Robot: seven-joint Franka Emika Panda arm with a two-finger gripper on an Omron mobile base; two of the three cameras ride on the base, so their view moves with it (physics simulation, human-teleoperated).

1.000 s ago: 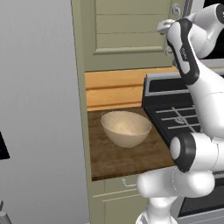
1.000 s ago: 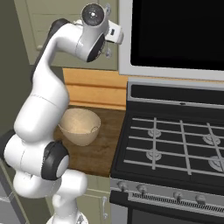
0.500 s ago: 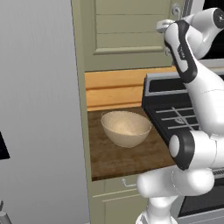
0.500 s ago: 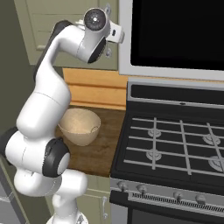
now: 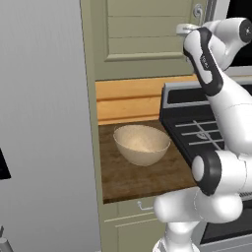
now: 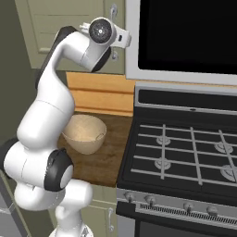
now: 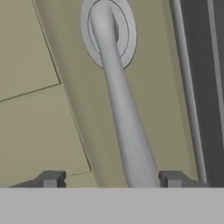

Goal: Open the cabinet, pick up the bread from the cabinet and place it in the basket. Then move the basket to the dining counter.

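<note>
The bench (image 5: 133,179) is a short slab of dark wood grain, set between a tall sage-green side panel at 9 o'clock and the black stove (image 6: 185,152) at 3 o'clock. A light wooden backsplash (image 5: 130,101) rises along its far edge at 12 o'clock. The basket (image 5: 141,144) is a round beige bowl with a speckled inside. It sits upright on the bench toward the back, near the stove's edge.

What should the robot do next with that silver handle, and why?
Probably close the hand on the handle, then pull. In the hand view the silver bar runs down between the two open fingertips, one on each side, not yet squeezing it. The cupboard door looks shut, and the basket waits below on the worktop.
</note>
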